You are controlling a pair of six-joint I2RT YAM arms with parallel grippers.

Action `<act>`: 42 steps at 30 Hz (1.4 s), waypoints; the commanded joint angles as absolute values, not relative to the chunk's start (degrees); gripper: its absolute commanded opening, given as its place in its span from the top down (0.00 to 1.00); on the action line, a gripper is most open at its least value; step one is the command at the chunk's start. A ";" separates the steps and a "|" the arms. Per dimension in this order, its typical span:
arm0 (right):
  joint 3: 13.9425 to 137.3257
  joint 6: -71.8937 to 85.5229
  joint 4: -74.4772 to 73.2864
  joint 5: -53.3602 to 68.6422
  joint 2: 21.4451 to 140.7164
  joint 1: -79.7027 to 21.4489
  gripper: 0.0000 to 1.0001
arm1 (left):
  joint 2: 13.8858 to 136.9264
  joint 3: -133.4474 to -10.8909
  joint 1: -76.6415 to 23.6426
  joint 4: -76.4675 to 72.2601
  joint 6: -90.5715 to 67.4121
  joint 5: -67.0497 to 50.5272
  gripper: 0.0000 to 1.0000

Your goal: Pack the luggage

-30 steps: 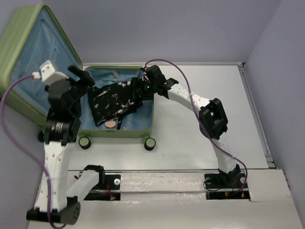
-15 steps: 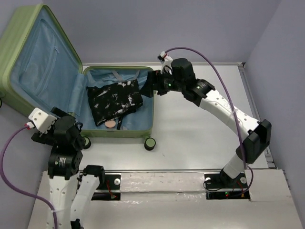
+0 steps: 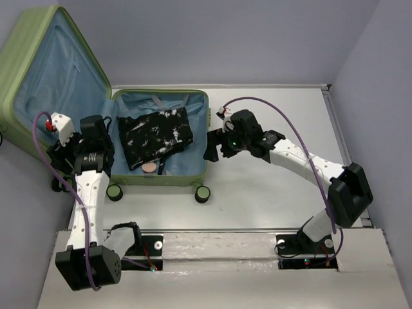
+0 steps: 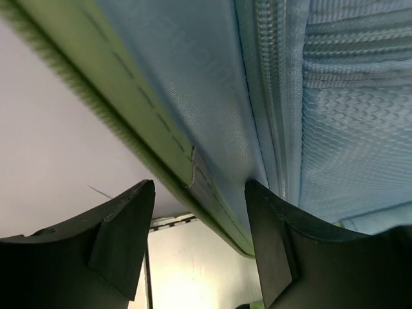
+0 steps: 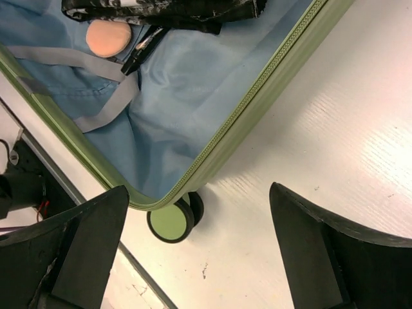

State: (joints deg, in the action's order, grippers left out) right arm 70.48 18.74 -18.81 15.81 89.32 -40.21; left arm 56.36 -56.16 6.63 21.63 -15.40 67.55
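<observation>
The light-green luggage (image 3: 161, 179) lies open on the white table, its lid (image 3: 26, 51) standing up at the left with blue lining. A black white-patterned garment (image 3: 158, 135) lies in the base, with a peach round pad (image 3: 149, 167) by it. My left gripper (image 3: 102, 136) is open at the lid's lower edge; in the left wrist view the green rim (image 4: 129, 122) runs just above the open left gripper (image 4: 199, 244). My right gripper (image 3: 212, 147) is open and empty over the base's right rim (image 5: 257, 90). It spans wide in the right wrist view (image 5: 199, 251).
The right wrist view shows a green-black wheel (image 5: 170, 222), grey straps (image 5: 96, 96), a thin black item (image 5: 145, 48) and the peach pad (image 5: 108, 37) on the lining. White table (image 3: 277, 116) extends right of the suitcase. A raised ledge (image 3: 347, 154) bounds the right side.
My left gripper dropped to the lid's lower edge. My right gripper came out of the suitcase base and moved toward me along its right rim.
</observation>
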 commanded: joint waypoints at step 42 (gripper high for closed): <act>61.28 29.01 -12.91 5.27 88.80 -31.92 0.13 | 45.10 -65.10 -83.65 22.33 -21.81 71.50 0.11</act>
State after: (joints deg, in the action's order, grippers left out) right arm 67.31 31.46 -11.27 5.06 97.49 -36.10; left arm 47.48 -53.25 -71.11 27.38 -7.73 84.38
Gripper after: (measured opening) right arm 0.563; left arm 0.707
